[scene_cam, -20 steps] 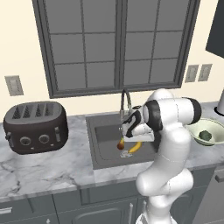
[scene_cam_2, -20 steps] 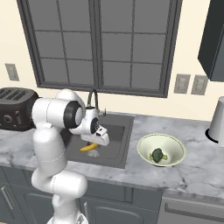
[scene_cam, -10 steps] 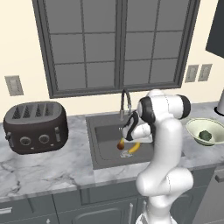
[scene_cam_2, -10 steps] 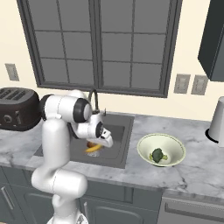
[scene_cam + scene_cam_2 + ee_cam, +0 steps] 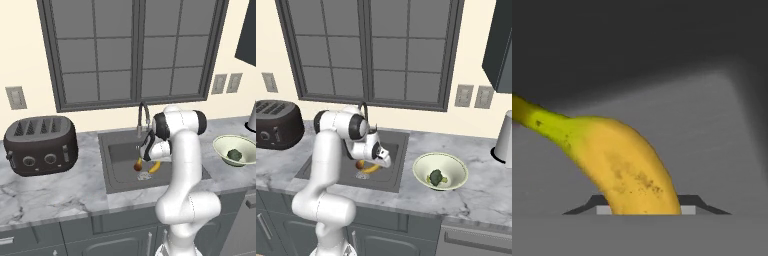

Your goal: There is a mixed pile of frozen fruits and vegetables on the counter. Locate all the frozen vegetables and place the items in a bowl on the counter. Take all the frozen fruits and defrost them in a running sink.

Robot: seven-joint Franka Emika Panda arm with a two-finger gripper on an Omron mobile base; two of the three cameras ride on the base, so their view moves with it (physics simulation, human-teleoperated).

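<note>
The arm has dipped lower into the sink; the tool is open around the banana, which is not yet delivered.

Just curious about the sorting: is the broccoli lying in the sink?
No, the broccoli sits in the pale green bowl on the counter, right of the sink.
</note>
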